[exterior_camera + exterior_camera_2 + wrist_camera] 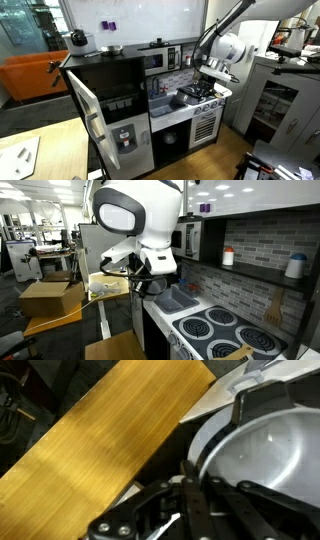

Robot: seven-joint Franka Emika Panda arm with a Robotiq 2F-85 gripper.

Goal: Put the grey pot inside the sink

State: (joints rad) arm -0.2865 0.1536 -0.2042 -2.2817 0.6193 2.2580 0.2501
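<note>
At the front edge of the sink (176, 301), the tool (194, 472) seems pinched on the rim of the grey pot (262, 448); pot lies beyond the tool, not yet over the basin, so across toward the back of the sink next.

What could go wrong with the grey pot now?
The gripper meets the grey pot only at its rim. I cannot tell how tightly it grips, so the pot might tip or slip. A wooden board shows right beside it in the wrist view, so a slip could drop it past the counter, not into the sink.
</note>
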